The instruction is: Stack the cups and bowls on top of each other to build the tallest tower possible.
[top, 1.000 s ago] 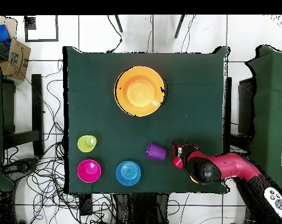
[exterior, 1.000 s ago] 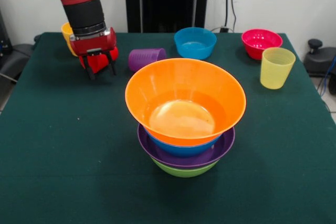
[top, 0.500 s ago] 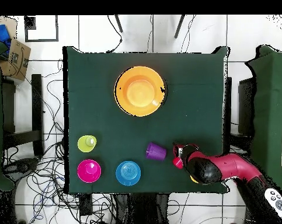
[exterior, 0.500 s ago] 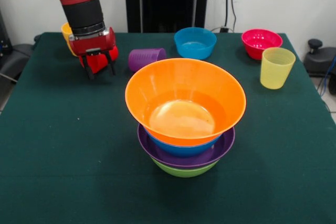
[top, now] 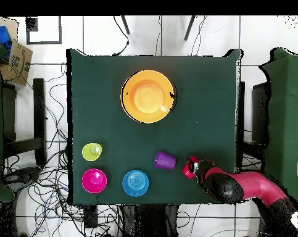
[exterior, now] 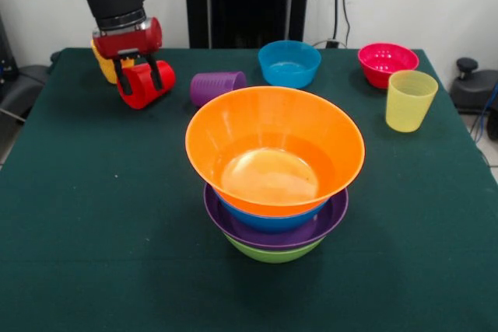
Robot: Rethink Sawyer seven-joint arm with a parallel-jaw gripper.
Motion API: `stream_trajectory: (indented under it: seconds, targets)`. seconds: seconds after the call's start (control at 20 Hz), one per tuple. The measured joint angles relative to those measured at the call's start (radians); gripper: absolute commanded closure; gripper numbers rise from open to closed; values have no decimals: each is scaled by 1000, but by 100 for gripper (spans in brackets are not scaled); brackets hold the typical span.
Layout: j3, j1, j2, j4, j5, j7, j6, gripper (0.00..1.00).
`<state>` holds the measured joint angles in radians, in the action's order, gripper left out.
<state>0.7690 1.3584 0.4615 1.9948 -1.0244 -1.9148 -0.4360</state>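
Red plastic fills the hand (exterior: 138, 82): its two dark fingers (exterior: 155, 72) straddle the red cup (exterior: 145, 85), which lies tipped on its side at the worktop's (exterior: 93, 215) far corner, so the grip looks closed on the cup's wall, a hold that would let it be righted once lifted. Just behind it stands the orange-yellow cup (exterior: 103, 65), and beside it the purple cup (exterior: 215, 85) lies on its side. Farther along are the small blue bowl (exterior: 289, 63), the red-pink bowl (exterior: 387, 63) and the pale yellow cup (exterior: 409, 99), all loose, while the tower (exterior: 274, 169) of green, purple, blue and wide orange bowls sits nested mid-worktop, its open top probably the place for the cups.
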Motion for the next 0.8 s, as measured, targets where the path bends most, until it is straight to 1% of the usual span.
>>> stream_trajectory:
  seconds: [0.15,0.35,0.55,0.8]
  targets:
    - [0,17,14,16,5,10,-39,0]
    - [0,25,15,28,4,13,-61,0]
    - [-2,35,15,44,4,13,-62,0]
    - [-16,38,10,59,-15,13,-62,0]
